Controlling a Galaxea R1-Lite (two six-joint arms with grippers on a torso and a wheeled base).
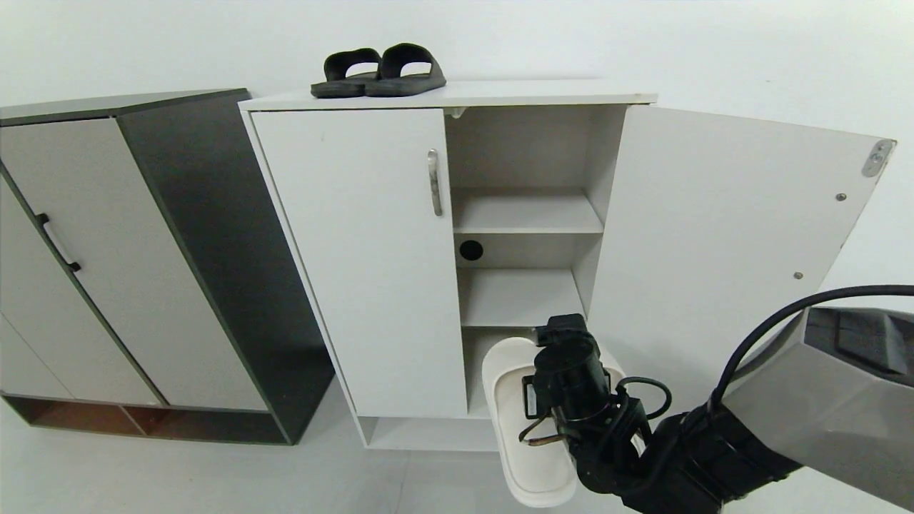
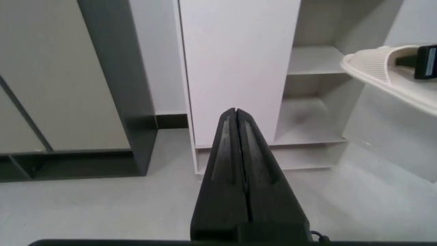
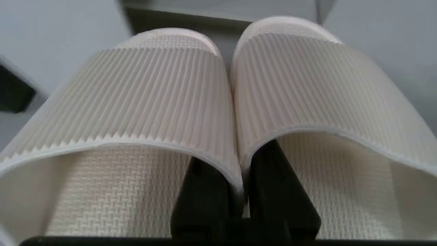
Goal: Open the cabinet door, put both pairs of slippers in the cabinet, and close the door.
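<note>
Right claw (image 3: 244, 198): squeezed tight on the white slippers (image 1: 508, 400), one finger in each shoe, pinching the two inner sides together
White slippers: held side by side, toes toward the cabinet (image 1: 543, 93) as far as I can tell, up off the floor (image 1: 214, 478), just in front of the gap, at its 6 o'clock end
Left claw (image 2: 236, 137): closed, holding nothing, low down and well back from the cabinet
Low shelf (image 2: 304, 126): right behind the white slippers, the nearest spot for them
Open door (image 1: 714, 243): swung wide at 3 o'clock of the gap
Shut door (image 1: 357, 257): at 9 o'clock of the gap
Black slippers (image 1: 378, 71): on top of the cabinet, at 11 o'clock from the right claw, not put in yet
Step, I think: sliding the white pair onto the low shelf
Could go wrong: the pair is wide and the gap is narrow, so a toe may bump the shut door's edge or the shelf above and twist out of the pinch
Also: the grip is only in the middle, so one shoe could slip and drop to the floor
Also: the arm might knock the open door
</note>
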